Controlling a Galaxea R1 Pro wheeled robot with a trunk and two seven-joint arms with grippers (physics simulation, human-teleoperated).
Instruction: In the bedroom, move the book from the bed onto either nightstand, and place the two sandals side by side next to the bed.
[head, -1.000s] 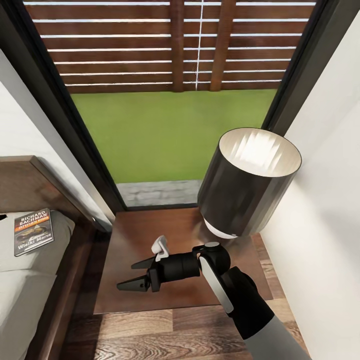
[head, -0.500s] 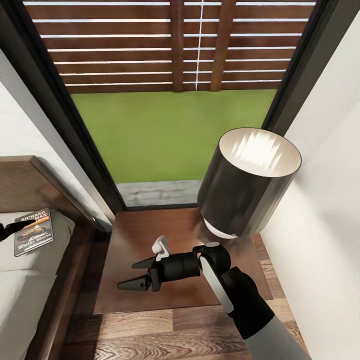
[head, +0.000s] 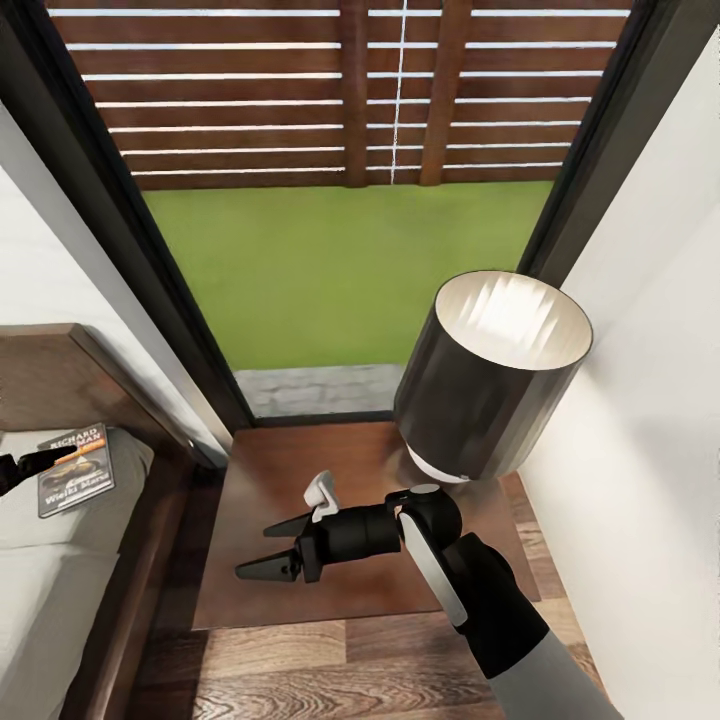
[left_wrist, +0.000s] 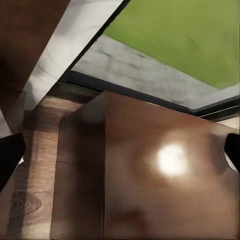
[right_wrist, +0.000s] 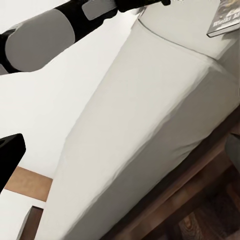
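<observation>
Reaching in now: left gripper (head: 30, 462) has come into head view in front of the book (head: 76, 469) on the bed (head: 60, 560), jaw state unclear; right gripper (head: 268, 549) hangs wide open over nightstand (head: 290, 470)

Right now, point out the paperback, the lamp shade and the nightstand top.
dark paperback book (head: 76, 469), head view, cover centre
dark cylindrical lamp shade (head: 470, 410), head view, outer wall
glossy brown wooden nightstand (head: 275, 470), head view, bare top

we see bright even daylight from window (head: 340, 200). soft glare spot on glossy nightstand (left_wrist: 172, 160) top. lamp shade (head: 490, 390) inside glows pale. renders slightly soft, wrist views blurrier.
</observation>
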